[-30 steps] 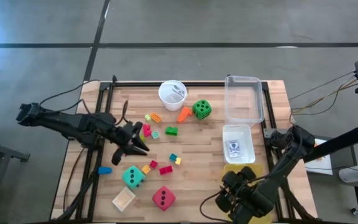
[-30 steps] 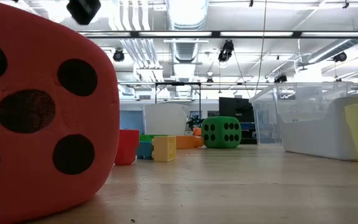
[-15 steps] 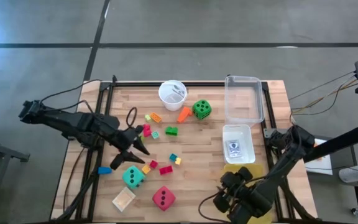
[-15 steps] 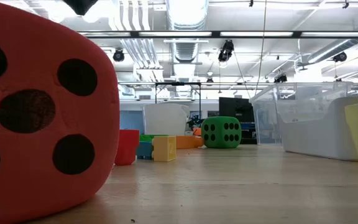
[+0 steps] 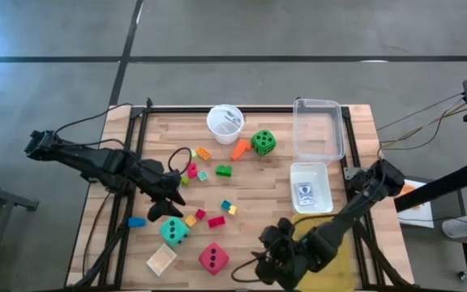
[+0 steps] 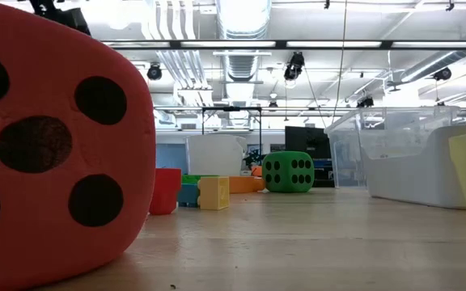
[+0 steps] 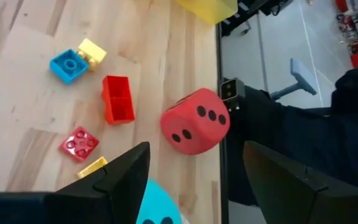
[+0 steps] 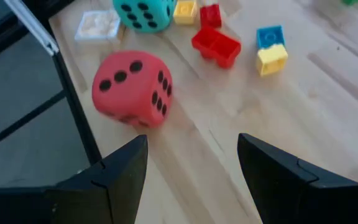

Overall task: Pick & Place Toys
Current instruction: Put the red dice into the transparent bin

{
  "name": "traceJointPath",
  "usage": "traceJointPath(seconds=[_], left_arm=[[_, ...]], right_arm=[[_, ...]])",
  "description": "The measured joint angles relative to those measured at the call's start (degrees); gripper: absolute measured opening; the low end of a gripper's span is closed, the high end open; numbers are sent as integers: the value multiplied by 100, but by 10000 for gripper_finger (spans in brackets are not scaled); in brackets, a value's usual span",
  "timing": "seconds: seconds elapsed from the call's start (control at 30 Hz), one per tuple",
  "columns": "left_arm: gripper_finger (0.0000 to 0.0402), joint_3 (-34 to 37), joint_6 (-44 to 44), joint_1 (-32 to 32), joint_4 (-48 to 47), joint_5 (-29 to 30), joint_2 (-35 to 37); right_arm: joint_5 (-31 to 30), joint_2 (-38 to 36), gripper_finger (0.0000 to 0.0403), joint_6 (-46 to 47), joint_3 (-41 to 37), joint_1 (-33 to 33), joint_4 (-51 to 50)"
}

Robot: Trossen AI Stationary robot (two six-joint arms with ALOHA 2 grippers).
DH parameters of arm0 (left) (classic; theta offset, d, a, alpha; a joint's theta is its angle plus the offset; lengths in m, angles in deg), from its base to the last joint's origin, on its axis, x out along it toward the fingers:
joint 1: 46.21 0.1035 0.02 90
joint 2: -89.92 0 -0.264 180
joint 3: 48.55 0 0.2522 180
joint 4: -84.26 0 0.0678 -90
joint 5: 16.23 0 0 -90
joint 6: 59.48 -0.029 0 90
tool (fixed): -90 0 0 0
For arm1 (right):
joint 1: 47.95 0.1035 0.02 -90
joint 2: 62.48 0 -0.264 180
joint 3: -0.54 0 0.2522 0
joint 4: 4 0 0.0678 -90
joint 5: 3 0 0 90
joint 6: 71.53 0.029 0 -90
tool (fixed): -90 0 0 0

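The red-pink die rests on the table near its front edge, with the tan tile to its left and the teal die just behind. My left gripper hangs open, slanting down over the teal die, and touches nothing. My right gripper stands open to the right of the red-pink die, apart from it. Small plastic blocks lie scattered mid-table. The green die sits at the back. A card pack lies in a small clear bin.
A white cup stands at the back, a large clear bin at the back right. The yellow bin lies partly under my right arm. In the low view the red-pink die fills the left side.
My left gripper has tipped downward, rolled and opened, sinking a little over the teal die. My right gripper has swung along the near edge toward the table's left, closing on the red-pink die. No toy has moved.
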Motion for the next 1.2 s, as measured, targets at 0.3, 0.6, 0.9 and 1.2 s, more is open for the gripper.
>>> traceJointPath(seconds=[0.3, 0.6, 0.9, 1.2], left_arm=[[263, 0, 4, 0, -160, 112, 239], [263, 9, -4, 0, -265, 149, 531], [263, 11, -132, 0, -292, 169, 603], [263, 11, -175, 0, -302, 171, 601]], right_arm=[[329, 4, 244, 44, 0, -389, 412], [332, 4, 244, -610, 0, -411, 884], [330, 4, 244, -896, 0, -424, 949], [349, 4, 244, -1578, 0, -450, 1352]])
